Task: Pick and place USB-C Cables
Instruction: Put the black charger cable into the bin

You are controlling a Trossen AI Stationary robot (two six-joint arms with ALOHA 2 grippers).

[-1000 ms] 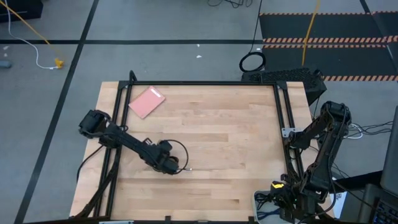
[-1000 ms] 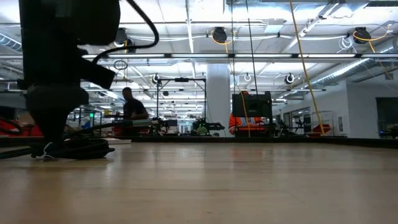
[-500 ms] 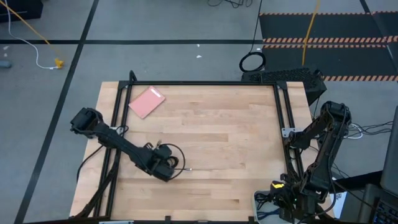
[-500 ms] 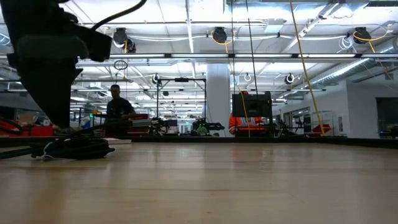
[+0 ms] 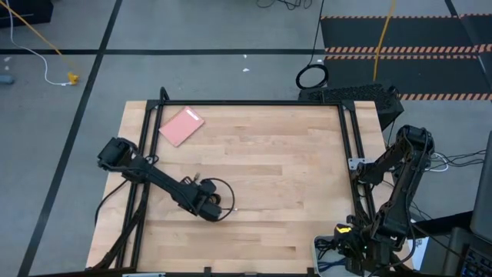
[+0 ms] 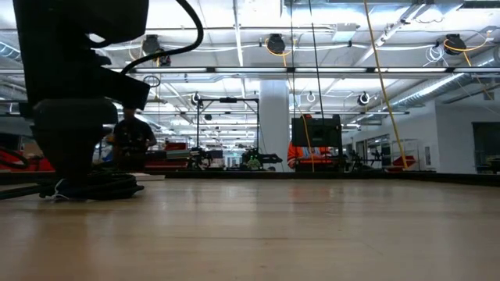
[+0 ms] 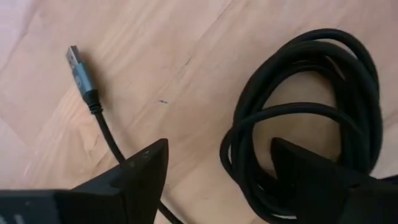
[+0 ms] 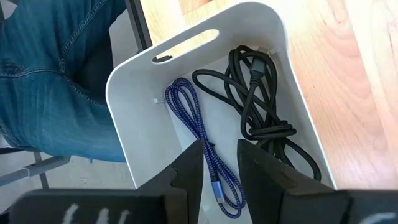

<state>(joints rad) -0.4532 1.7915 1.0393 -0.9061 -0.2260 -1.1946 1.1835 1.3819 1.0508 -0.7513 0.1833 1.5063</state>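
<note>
One black cable (image 7: 311, 124) between spread left fingers (image 7: 143, 168), two (black, blue) binned, right fingers (image 8: 189, 165) nearly closed

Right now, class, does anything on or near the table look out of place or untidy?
Little stands out. One black cable lies loosely coiled on the table, its plug end trailing out of the coil, under the open left claw. The white bin holds a purple-blue cable and another black cable.

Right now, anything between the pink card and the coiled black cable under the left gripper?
High view: bare wood between the pink card and the black cable; the left gripper is over it.
</note>
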